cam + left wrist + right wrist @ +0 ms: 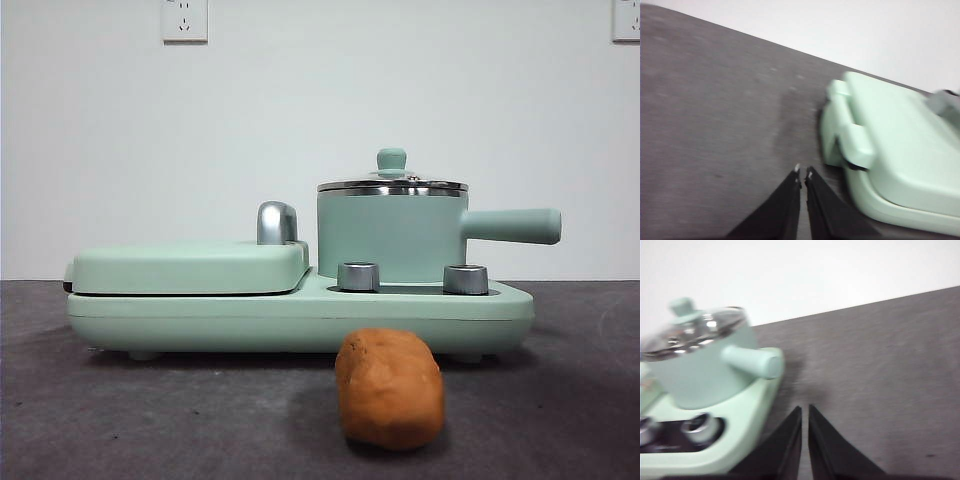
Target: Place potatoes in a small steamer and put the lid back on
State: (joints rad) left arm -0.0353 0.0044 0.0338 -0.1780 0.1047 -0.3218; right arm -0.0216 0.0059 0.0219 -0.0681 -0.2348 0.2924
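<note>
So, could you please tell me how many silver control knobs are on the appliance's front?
2: one round silver knob below the mint-green pot's left side, the other silver knob below its handle side. None appear hidden.

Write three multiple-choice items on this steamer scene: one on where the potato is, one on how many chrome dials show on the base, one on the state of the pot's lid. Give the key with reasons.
1. Where is the potato?
A. Inside the steamer
B. On the table in front of the appliance base
C. On the flat griddle cover

2. How many chrome dials show on the front of the base?
A. Two
B. Four
C. None

3. What is the state of the lid?
A. Lying on the table
B. Held in a gripper
C. Seated on the small steamer

Key: 1 B, the potato lies on the dark tabletop nearer the camera than the base. 2 A, two dials stand below the pot. 3 C, the lid's steel rim sits on the pot's rim, knob up; both grippers are shut and hold nothing.
</note>
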